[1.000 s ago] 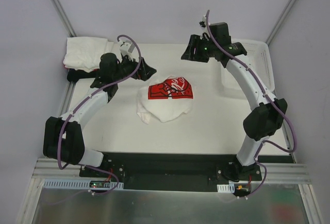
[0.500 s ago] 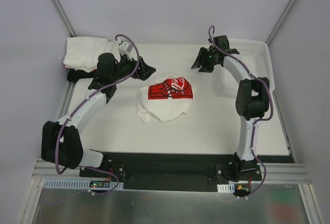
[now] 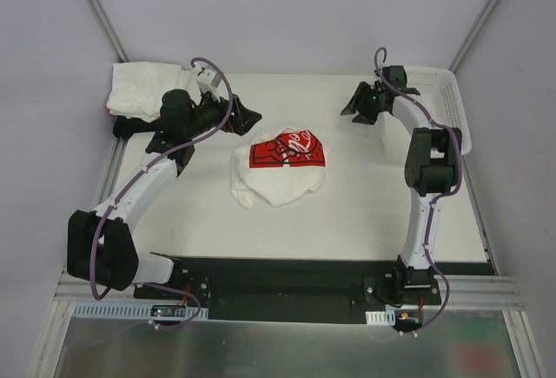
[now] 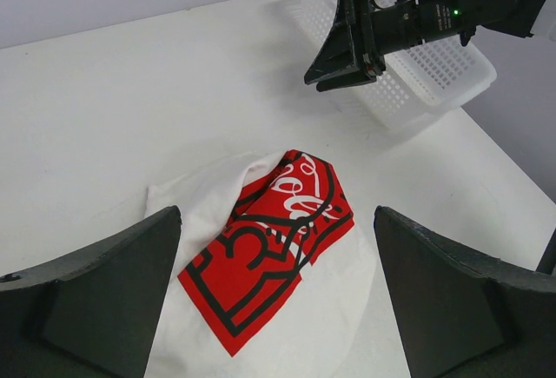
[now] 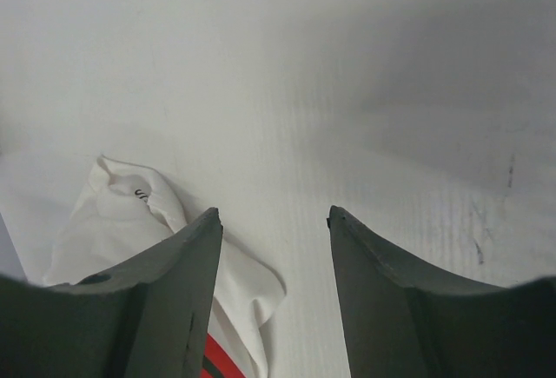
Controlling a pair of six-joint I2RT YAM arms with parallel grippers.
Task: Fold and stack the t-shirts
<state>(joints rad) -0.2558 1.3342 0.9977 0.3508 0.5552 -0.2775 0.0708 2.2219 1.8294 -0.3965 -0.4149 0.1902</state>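
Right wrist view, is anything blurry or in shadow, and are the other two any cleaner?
Right wrist view: near fingers soft, broad shadow across the table upper right; left wrist view: shirt print crisp; top external view: evenly lit, faint shadows.

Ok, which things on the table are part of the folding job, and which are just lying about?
Part of the job:
- crumpled white t-shirt with red print, in the centre, between the arms
- folded white stack, far left corner

Lying about:
- white mesh basket, far right corner
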